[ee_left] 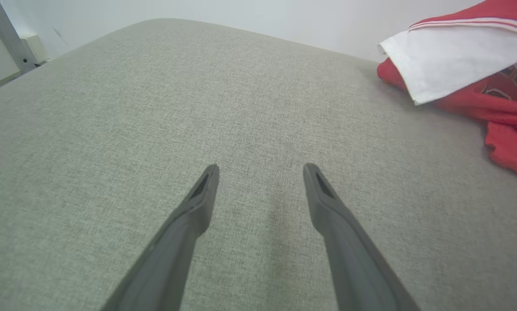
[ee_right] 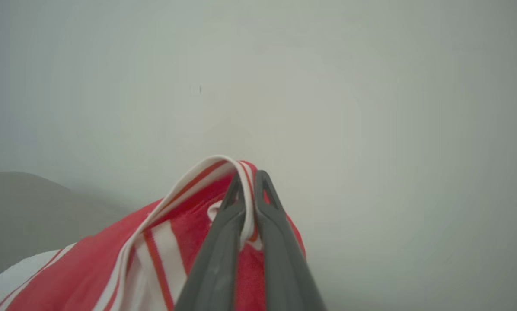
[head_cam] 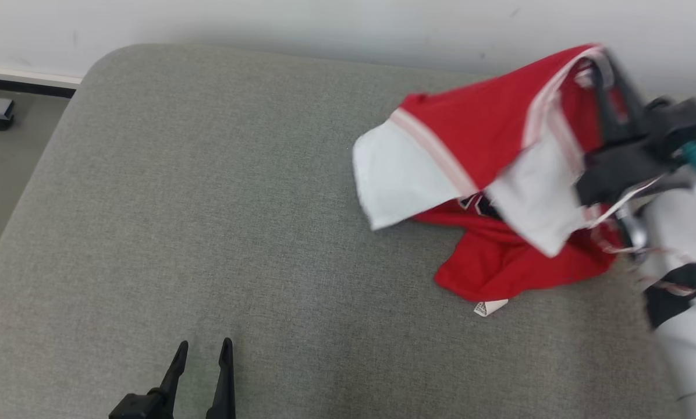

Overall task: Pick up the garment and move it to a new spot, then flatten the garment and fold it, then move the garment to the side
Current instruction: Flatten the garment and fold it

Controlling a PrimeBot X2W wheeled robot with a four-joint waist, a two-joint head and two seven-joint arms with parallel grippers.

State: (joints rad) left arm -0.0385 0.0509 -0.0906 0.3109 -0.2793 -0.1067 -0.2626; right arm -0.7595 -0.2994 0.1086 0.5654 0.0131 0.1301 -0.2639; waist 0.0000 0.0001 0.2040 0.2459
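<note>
While right pincer [ee_right: 250, 176] grips red-and-white garment [head_cam: 476, 128] by its striped edge, left pincer [ee_left: 260, 168] gapes over grey cushion [head_cam: 208, 203].

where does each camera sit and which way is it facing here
Head view: on the robot's head, looking down at the grey woven padded surface and red and white fabric garment; shows the open left gripper low and the right gripper with pale forearm at right.
Left wrist view: on the left wrist, looking low across the surface toward the pale wall; own spread fingers show.
Right wrist view: on the right wrist, facing that wall; own fingers shut on the garment's striped edge.
Shared: all three show the garment.
</note>
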